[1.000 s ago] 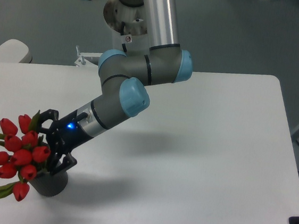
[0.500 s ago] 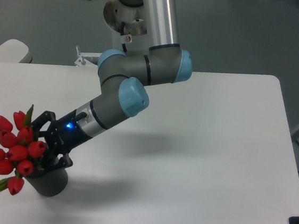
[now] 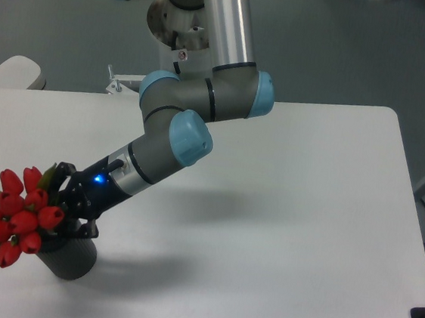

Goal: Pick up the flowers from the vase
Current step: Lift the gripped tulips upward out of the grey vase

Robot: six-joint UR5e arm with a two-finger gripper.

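You are in the lifting step: the end effector (image 3: 61, 205) is closed around the stems of the flowers (image 3: 18, 216), right above the rim of the vase (image 3: 73, 258), and the bunch leans out to the left over the near-left corner of the bench (image 3: 283, 212). The red buds hang past the vase on its left side, with green leaves pointing toward the bench edge. The stems run down behind the fingers, so you cannot see whether their ends are in the dark opening or already out of it. I judge the pick as well begun but not finished.

Your next move calls for a pull along the line of the stems, up and away from the vase, with the grip kept firm. The vase is light-looking and stands near the bench edge, so a sideways drag could tip it or slide it off.

Compared with 1 second ago, the bunch has shifted to the left and lower in the picture, and the end effector has stayed almost still. The vase has stayed where it was. The arm's upper joints look unchanged.
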